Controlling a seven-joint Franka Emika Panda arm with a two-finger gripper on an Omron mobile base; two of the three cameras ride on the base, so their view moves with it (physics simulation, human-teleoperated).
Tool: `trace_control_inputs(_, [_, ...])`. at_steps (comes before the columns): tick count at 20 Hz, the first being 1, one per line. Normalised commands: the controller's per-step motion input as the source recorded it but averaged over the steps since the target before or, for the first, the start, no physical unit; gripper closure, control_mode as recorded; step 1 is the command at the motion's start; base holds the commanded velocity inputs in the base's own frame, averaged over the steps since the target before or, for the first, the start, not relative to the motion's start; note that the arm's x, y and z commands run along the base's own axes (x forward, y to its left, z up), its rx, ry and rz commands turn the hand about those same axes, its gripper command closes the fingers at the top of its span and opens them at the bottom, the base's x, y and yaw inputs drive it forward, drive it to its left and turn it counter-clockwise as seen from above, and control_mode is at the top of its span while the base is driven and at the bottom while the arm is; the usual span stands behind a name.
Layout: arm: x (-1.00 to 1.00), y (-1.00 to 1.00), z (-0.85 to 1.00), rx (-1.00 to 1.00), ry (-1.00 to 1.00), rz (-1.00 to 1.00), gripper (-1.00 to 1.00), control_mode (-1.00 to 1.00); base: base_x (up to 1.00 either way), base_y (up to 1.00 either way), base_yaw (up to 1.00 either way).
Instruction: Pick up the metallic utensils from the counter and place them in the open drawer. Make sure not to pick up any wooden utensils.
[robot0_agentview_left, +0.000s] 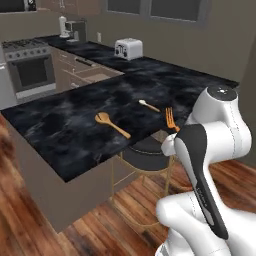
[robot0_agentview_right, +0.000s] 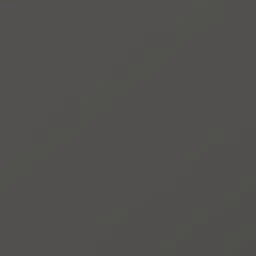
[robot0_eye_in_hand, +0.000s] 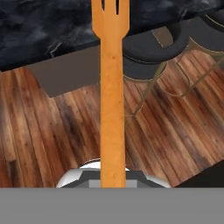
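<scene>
Slim orange-toned fork (robot0_eye_in_hand: 113, 96) is standing lengthwise up the hand view, tines at the top, its handle end pinched in the closed gripper; the fingertips themselves are hidden. In the left base view the fork (robot0_agentview_left: 171, 119) is showing over the near edge of the glossy black marble-look counter (robot0_agentview_left: 75, 130), just beside the white arm. Long light-wood spoon with a broad head (robot0_agentview_left: 111, 123) is lying flat on the counter. A small pale-ended utensil (robot0_agentview_left: 148, 105) is lying beyond it, near the fork. Black round stool (robot0_agentview_left: 145, 152) is sitting below the counter edge.

Wooden spoon (robot0_agentview_left: 112, 124) on counter (robot0_agentview_left: 60, 125), left of small pale-ended utensil (robot0_agentview_left: 148, 105)
</scene>
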Motion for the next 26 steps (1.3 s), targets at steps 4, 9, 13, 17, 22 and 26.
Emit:
trace_control_inputs(4, [0.0, 0.0, 0.0, 0.0, 0.0, 0.0, 1.0, 1.0, 0.0, 1.0, -0.58])
trace_control_inputs(9, [0.0, 0.0, 0.0, 0.0, 0.0, 0.0, 1.0, 1.0, 0.0, 1.0, -0.38])
trace_control_inputs(13, [0.0, 0.0, 0.0, 0.0, 0.0, 0.0, 1.0, 1.0, 0.0, 1.0, -0.11])
trace_control_inputs(17, [0.0, 0.0, 0.0, 0.0, 0.0, 0.0, 1.0, 1.0, 0.0, 1.0, -0.18])
trace_control_inputs(22, [0.0, 0.0, 0.0, 0.0, 0.0, 0.0, 1.0, 1.0, 0.05, 1.0, -0.28])
trace_control_inputs(26, [0.0, 0.0, 0.0, 0.0, 0.0, 0.0, 1.0, 1.0, 0.26, 1.0, -0.32])
